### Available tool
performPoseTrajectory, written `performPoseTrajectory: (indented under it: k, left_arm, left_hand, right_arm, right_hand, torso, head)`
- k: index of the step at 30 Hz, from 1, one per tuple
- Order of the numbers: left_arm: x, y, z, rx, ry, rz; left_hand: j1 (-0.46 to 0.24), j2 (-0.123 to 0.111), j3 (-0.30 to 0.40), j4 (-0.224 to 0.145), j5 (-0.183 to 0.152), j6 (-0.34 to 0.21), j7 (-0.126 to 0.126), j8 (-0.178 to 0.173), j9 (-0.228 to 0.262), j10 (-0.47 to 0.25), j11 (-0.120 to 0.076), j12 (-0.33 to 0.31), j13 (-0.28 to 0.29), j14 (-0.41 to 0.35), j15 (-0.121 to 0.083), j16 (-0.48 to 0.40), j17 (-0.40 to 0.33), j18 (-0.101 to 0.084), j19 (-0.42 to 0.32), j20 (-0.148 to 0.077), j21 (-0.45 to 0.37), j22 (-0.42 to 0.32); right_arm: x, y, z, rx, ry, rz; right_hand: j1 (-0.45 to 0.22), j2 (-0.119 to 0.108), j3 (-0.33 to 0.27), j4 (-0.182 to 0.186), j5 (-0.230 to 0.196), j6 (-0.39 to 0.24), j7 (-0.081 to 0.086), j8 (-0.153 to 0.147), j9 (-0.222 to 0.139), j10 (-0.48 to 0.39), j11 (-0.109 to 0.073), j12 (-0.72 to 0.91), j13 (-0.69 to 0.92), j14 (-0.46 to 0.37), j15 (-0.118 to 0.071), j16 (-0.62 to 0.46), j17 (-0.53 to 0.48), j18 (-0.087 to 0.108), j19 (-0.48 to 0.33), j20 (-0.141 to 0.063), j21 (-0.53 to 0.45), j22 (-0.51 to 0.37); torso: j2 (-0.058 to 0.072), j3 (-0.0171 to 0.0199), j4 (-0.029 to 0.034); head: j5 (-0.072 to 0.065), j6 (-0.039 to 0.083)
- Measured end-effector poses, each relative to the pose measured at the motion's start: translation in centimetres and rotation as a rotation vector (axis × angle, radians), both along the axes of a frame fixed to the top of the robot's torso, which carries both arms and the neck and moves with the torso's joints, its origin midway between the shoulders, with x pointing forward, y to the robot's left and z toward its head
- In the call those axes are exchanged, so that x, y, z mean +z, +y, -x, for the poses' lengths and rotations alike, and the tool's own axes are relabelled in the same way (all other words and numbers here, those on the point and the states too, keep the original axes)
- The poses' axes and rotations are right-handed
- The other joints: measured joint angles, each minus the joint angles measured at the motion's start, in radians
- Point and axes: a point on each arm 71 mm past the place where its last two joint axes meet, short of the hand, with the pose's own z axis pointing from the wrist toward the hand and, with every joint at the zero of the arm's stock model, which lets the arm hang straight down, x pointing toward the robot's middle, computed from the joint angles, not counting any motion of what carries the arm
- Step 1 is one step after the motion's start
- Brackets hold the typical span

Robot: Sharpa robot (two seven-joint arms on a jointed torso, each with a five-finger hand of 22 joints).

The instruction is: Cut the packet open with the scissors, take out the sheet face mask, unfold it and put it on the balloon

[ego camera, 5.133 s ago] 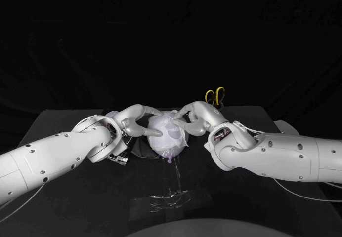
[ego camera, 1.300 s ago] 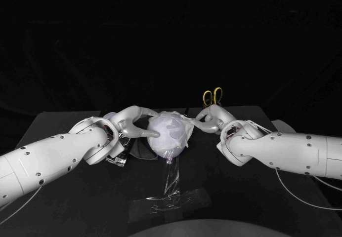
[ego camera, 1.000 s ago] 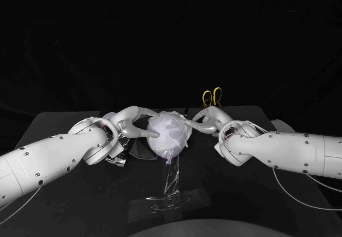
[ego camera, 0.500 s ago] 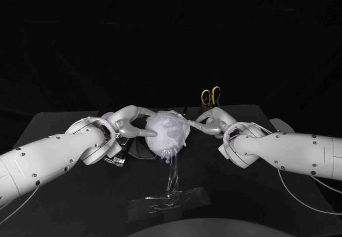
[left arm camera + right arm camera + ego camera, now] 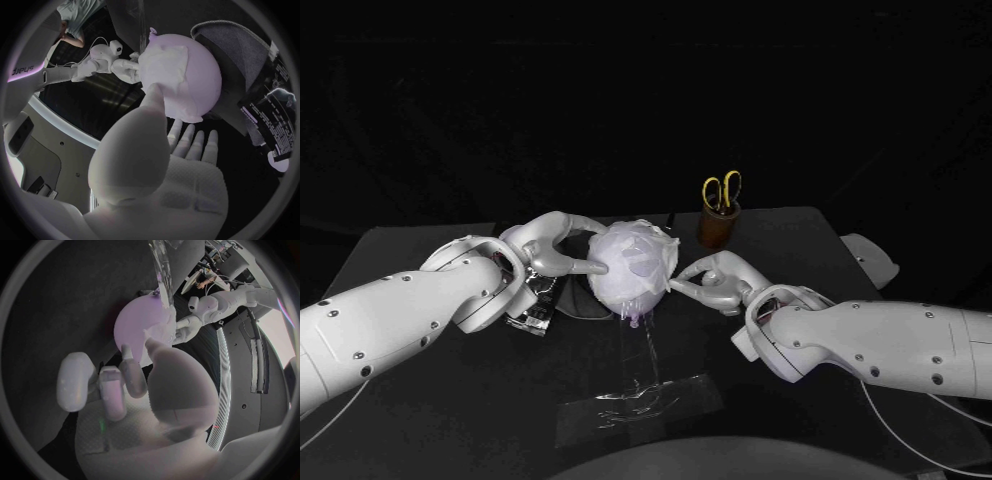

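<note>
Pressing on the balloon's left flank, the left hand [image 5: 548, 252] is spread wide and grips nothing. One fingertip [image 5: 599, 268] rests against the mask's edge while another finger arches over towards the top, which looks meant to steady the balloon and pin the sheet while the other side is worked. Under that wrist lies a dark printed packet [image 5: 269, 125], apparently the cut one, set aside on the black table [image 5: 430, 400]. At the centre is the lavender balloon [image 5: 633, 303], tethered by a thin clear strip above a crumpled clear film [image 5: 639, 402]. The white sheet face mask [image 5: 636, 250] is draped over its upper front, wrinkled rather than smooth. The right hand [image 5: 714, 284] sits low at the balloon's right side, fingers curled in and holding nothing, with a single tip [image 5: 681, 284] touching the mask's lower edge, probably to smooth it down. Farthest right and behind, the yellow-handled scissors [image 5: 721, 189] stand blades-down in a dark holder [image 5: 717, 228], well apart from both hands. Cutting seems finished, with only the final smoothing left.
</note>
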Motion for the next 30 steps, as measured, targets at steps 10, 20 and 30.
performPoseTrajectory:
  k: [10, 20, 30]
  left_arm:
    - [-0.6, 0.4, 0.0, 0.011, 0.014, -0.009]
    - [-1.0, 0.5, 0.1, 0.014, 0.021, -0.01]
    - [-1.0, 0.3, 0.1, 0.011, 0.022, -0.009]
  left_hand:
    - [0.0, 0.0, 0.0, 0.0, 0.0, 0.0, 0.0, 0.0, -0.001, 0.0, 0.0, 0.0, 0.0, 0.0, 0.0, -0.004, 0.0, 0.0, 0.0, 0.0, 0.0, 0.0]
    - [0.0, 0.0, 0.0, 0.0, 0.0, 0.0, 0.0, 0.0, -0.001, 0.0, 0.0, 0.0, 0.0, 0.0, 0.0, -0.004, 0.0, 0.0, 0.0, 0.0, 0.0, 0.0]
    - [0.0, 0.0, 0.0, 0.0, 0.0, 0.0, 0.0, 0.0, -0.001, 0.0, 0.0, 0.0, 0.0, 0.0, 0.0, -0.004, 0.0, 0.0, 0.0, 0.0, 0.0, 0.0]
  right_arm:
    - [0.0, 0.8, 0.3, 0.006, -0.037, -0.059]
    - [0.3, 1.2, 0.3, 0.003, -0.066, -0.088]
    - [0.0, 1.2, -0.2, -0.012, -0.078, -0.071]
  right_hand:
    - [0.016, 0.005, -0.017, 0.005, -0.012, 0.018, -0.004, 0.0, -0.001, 0.007, -0.007, 0.014, 0.001, 0.0, 0.0, -0.001, 0.0, 0.0, 0.003, -0.003, 0.023, 0.0]
    - [0.048, 0.018, -0.026, 0.001, -0.02, 0.044, -0.012, 0.0, -0.002, 0.017, -0.009, 0.023, 0.001, 0.0, -0.008, -0.003, 0.001, 0.0, 0.003, -0.003, 0.031, -0.001]
    - [0.128, 0.042, -0.006, -0.043, -0.031, 0.087, -0.03, 0.02, 0.003, 0.029, -0.022, 0.035, 0.0, 0.0, -0.022, 0.0, 0.001, 0.0, 0.009, -0.009, 0.035, 0.0]
  torso:
    - [0.001, -0.0006, 0.0007]
    - [0.001, -0.0016, 0.0013]
    - [0.0, -0.0028, 0.0029]
  head:
    - [-0.001, -0.007]
    - [-0.002, -0.011]
    - [-0.003, -0.012]
